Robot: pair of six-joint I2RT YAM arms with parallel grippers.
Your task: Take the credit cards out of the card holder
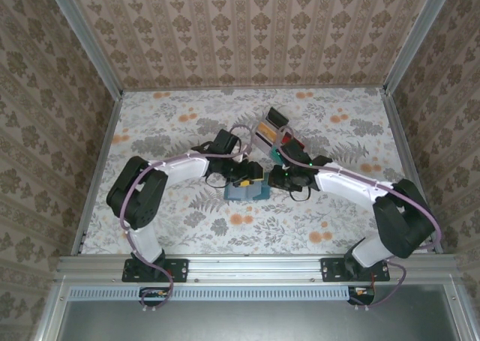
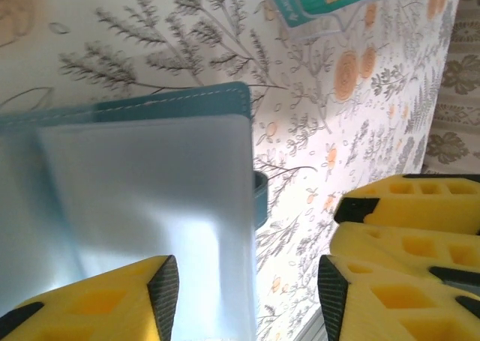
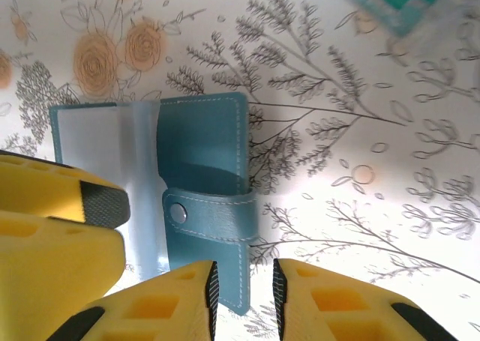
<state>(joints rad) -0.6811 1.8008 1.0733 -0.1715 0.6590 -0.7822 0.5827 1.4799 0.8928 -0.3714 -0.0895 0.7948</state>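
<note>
Teal-blue on the outside and paler blue-grey within, the card holder (image 1: 245, 192) lies opened flat on the floral worktop (image 1: 172, 228) in the top external view. It sits in the middle between the two arms, its long axis running left to right. The left hand (image 1: 240, 177) stands at its upper left edge and the right hand (image 1: 280, 177) just beside its right end. Both are equally near, and a clear compartment tray (image 1: 271, 131) lies just beyond them. In the left wrist view the holder's clear sleeve (image 2: 150, 198) spreads under the camera, bordered above by a stitched teal rim (image 2: 187, 100). The left hand is released, its two yellow fingers wide apart, and the sleeve's right edge runs down into that gap, about midway between the fingers. Contact cannot be confirmed. The right hand's yellow fingers (image 2: 409, 206) show at the right, off the holder on this side. In the right wrist view the teal flap and its snap strap (image 3: 214, 232) lie directly ahead of the right hand, with the strap's lower corner reaching into the narrow gap between the pads (image 3: 212, 281). A strip of worktop shows beside the strap, so I cannot tell whether this hand is clenched on it or merely poised. No card is visible in the sleeves, which look translucent and slack. In my judgement, extraction depends on one hand pinning the strap side while the other works in along the sleeve's open edge.
</note>
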